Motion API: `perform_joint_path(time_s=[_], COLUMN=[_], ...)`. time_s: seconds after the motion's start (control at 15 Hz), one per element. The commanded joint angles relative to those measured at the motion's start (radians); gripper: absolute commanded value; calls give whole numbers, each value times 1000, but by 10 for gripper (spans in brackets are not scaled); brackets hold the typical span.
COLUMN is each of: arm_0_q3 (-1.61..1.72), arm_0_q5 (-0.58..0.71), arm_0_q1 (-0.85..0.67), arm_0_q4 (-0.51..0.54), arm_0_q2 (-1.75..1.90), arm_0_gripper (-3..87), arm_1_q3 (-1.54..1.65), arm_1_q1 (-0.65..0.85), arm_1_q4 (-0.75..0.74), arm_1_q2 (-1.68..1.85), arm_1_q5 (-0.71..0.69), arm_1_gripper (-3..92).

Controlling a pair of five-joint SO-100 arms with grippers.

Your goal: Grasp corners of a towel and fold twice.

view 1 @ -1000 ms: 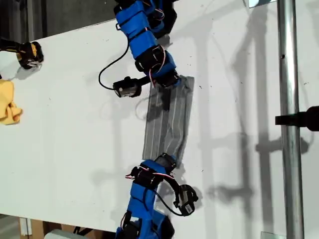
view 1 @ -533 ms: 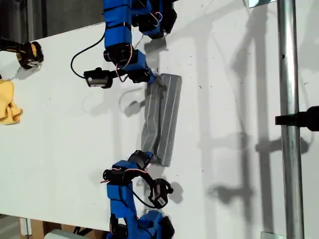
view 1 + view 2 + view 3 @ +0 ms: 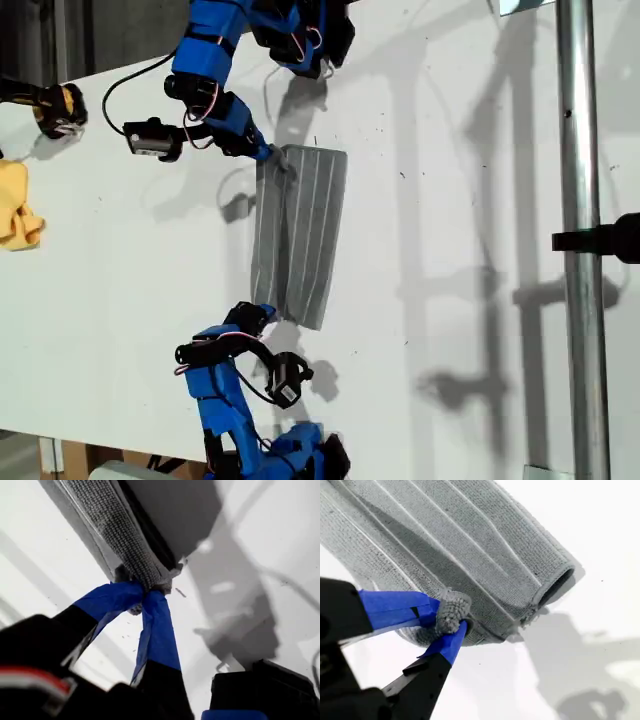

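Clearly soft, light, floppy towel, sags btwn grips. Both jaws pinched tight on corners: first gripper, second gripper. Thin pinch, may slip.

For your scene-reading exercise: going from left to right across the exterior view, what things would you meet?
Yellow cloth → black and yellow object → grey striped towel → upright metal pole.

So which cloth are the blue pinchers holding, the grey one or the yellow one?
The grey striped towel. Both arms pinch its corners mid-table, while the small yellow cloth sits untouched at the exterior view's left edge.
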Motion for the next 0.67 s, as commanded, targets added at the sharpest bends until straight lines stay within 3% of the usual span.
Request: perform_joint_path(time_s=[0.0, 0.6], arm_0_q3=[21, 149], arm_0_q5=[5, -153], arm_0_q1=[-9, 150], arm_0_q4=[-21, -91], arm_0_q2=[41, 31], arm_0_gripper=[-16, -16], arm_1_q3=[43, 239], arm_1_q1=[-34, -357], arm_1_q4=[-41, -130], arm_1_q2=[46, 48], arm_1_q5=[3, 253], arm_1_gripper=[-2, -2])
